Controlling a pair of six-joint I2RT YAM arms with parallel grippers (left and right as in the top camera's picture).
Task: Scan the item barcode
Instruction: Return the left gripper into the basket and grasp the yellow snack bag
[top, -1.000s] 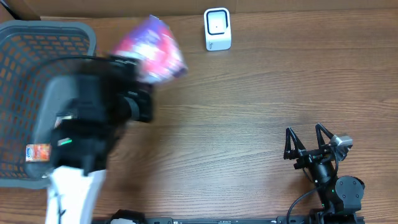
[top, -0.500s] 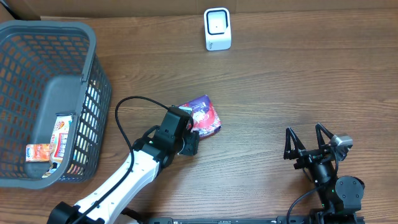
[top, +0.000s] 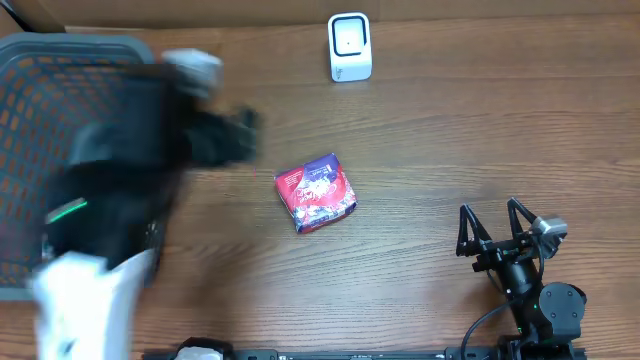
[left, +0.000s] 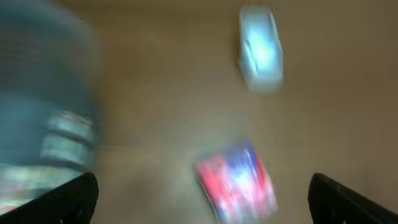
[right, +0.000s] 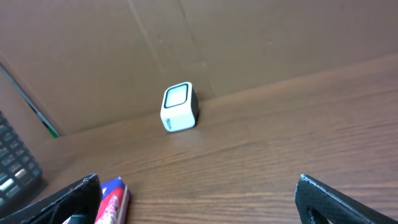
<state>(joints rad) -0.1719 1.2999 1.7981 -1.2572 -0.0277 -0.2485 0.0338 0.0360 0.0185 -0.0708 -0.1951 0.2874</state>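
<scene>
Surface: I am looking at a brown wood-grain table (top: 420, 150), bare across most of its middle and right side.
Background: a plain brown cardboard wall (right: 261, 43) with a few creases stands along the table's far edge.
Left gripper (left: 202, 193): on my wrist camera its two dark fingertips sit at the bottom corners, spread wide with nothing between them. The whole view is smeared.
Left arm (top: 110, 200): from overhead it is a dark blur over the left of the table, partly covering the basket.
Right gripper (top: 493, 225): its fingers are splayed apart and empty, low at the near right of the table, well away from everything else.
Item: the red and purple packet (top: 317, 192) lies flat on the table near the centre, touched by neither gripper. I cannot make out a barcode.
Scanner: the small white scanner (top: 349, 47) stands upright at the far edge against the cardboard, well apart from the packet.
Basket: the grey mesh basket (top: 80, 42) sits at the far left, and its contents are too blurred to tell.
</scene>
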